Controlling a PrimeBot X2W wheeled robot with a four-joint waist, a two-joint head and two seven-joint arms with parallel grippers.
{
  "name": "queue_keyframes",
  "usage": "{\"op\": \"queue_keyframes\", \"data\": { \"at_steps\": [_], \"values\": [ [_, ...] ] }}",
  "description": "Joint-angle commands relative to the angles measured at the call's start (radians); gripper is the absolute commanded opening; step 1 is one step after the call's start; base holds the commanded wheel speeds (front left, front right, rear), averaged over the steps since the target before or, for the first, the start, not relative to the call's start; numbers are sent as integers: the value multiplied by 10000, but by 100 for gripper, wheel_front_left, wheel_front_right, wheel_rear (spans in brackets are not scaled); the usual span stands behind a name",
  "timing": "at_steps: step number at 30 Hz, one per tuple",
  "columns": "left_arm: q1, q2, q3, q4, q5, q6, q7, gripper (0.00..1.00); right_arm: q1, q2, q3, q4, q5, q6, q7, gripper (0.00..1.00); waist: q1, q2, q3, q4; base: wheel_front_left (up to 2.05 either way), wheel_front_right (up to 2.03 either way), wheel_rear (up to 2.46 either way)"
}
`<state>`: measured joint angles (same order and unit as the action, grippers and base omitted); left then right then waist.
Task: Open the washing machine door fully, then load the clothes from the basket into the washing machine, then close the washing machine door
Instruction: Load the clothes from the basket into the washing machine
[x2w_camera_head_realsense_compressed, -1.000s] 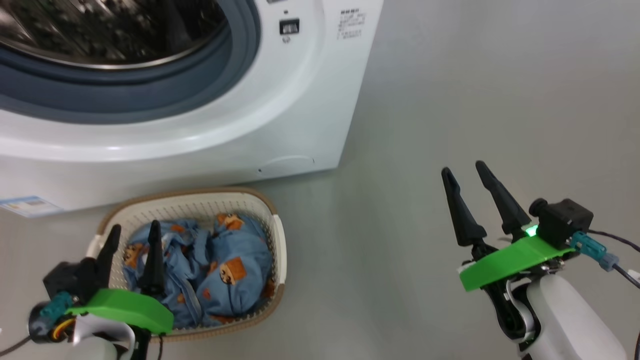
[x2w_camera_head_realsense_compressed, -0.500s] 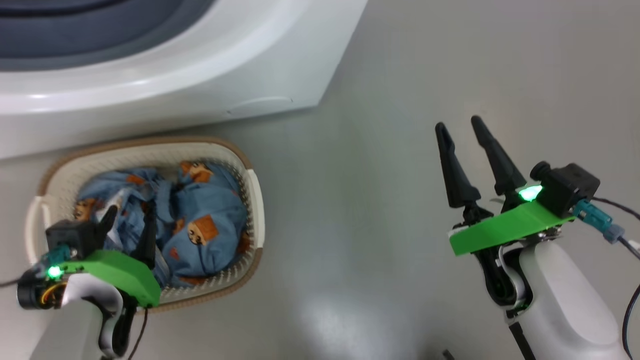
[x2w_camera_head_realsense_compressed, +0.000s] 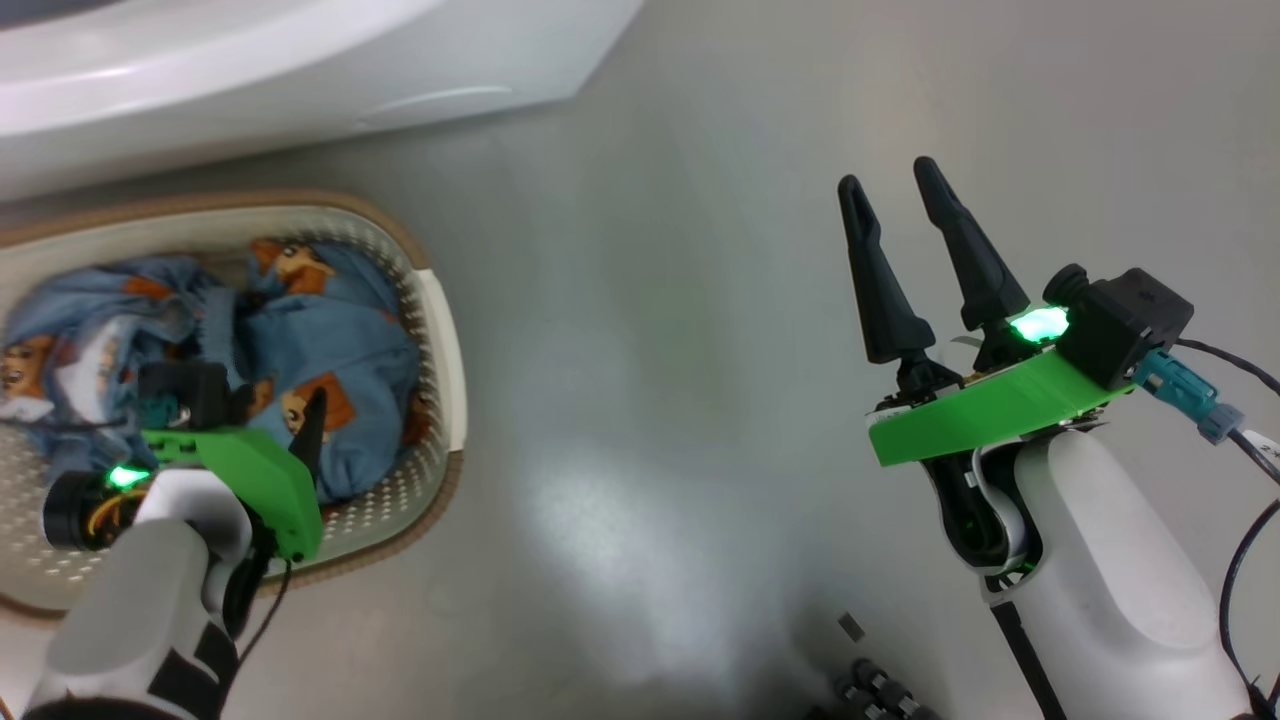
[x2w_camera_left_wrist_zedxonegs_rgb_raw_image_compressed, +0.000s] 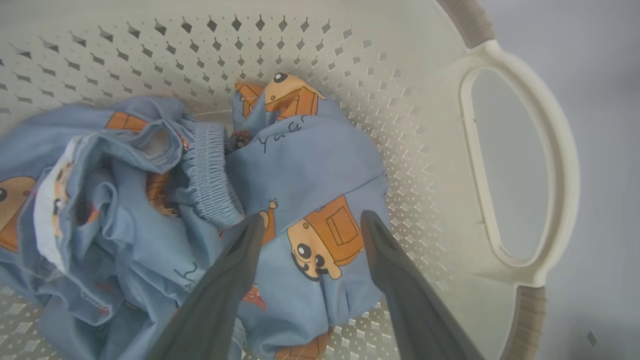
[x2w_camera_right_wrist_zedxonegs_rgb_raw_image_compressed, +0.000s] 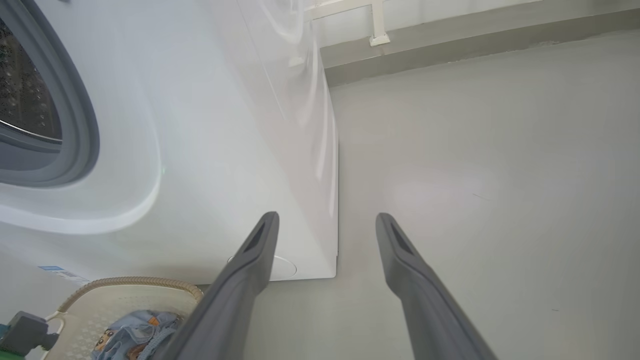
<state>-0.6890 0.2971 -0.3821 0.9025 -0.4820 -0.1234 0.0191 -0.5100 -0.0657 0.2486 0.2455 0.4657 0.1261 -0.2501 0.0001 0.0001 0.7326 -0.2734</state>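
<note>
Left wrist view: the left jaws stand spread with nothing pinched, their two dark fingers (x2w_camera_left_wrist_zedxonegs_rgb_raw_image_compressed: 225, 295) reaching down into the basket (x2w_camera_left_wrist_zedxonegs_rgb_raw_image_compressed: 410, 100). The clothes (x2w_camera_left_wrist_zedxonegs_rgb_raw_image_compressed: 310, 160) lie bunched just ahead of the tips, and a blue fold printed with an orange cartoon figure sits in the gap between them. Whether the tips touch the fabric I cannot tell. An elastic cuff (x2w_camera_left_wrist_zedxonegs_rgb_raw_image_compressed: 210, 170) curls just ahead of the finger on that view's left. To the right of the jaws the perforated wall rises to a side handle (x2w_camera_left_wrist_zedxonegs_rgb_raw_image_compressed: 560, 165), with grey floor (x2w_camera_left_wrist_zedxonegs_rgb_raw_image_compressed: 600, 75) beyond it.

In the head view the right jaws hang over bare floor, well apart from the basket. They are spread too and hold nothing, their long fingers (x2w_camera_head_realsense_compressed: 880, 280) pointing up the picture.

In the right wrist view the washing machine (x2w_camera_right_wrist_zedxonegs_rgb_raw_image_compressed: 225, 125) stands ahead and to the left of the right jaws, its bottom corner just ahead of the gap between the tips. Its grey seal (x2w_camera_right_wrist_zedxonegs_rgb_raw_image_compressed: 82, 125) and dark drum lie far to the left. A blue label (x2w_camera_right_wrist_zedxonegs_rgb_raw_image_compressed: 60, 272) and the basket sit low on the left.
</note>
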Motion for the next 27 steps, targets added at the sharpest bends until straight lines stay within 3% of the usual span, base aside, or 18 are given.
{"op": "queue_keyframes", "data": {
  "at_steps": [1,14,18,19,20,21,27],
  "values": [
    [-316,296,76,300,89,-48,63,100,61,69,215,-260,-29,46,-117,100,-1,-1,622,-479,0,0,0],
    [-1751,645,-637,2259,131,-70,476,100,-100,149,440,-436,262,46,-117,100,-1,-1,1381,-1175,0,0,0],
    [-2213,714,-623,3051,135,437,850,100,-95,152,527,-498,430,46,-117,100,-1,-1,1474,-1318,0,0,0],
    [-2269,710,-602,3146,118,553,856,88,-95,152,541,-499,451,46,-117,100,-1,-1,1472,-1340,0,0,0],
    [-2307,705,-594,3227,108,643,860,32,-95,152,552,-495,469,46,-117,100,-1,-1,1462,-1358,0,0,0],
    [-2332,698,-584,3289,90,697,846,0,-95,152,559,-488,485,46,-117,100,-1,-1,1446,-1371,0,0,0],
    [-2203,619,-549,3512,-118,467,496,0,-89,153,501,-427,490,46,-117,100,-1,-1,1118,-1310,0,0,0]
  ]
}}
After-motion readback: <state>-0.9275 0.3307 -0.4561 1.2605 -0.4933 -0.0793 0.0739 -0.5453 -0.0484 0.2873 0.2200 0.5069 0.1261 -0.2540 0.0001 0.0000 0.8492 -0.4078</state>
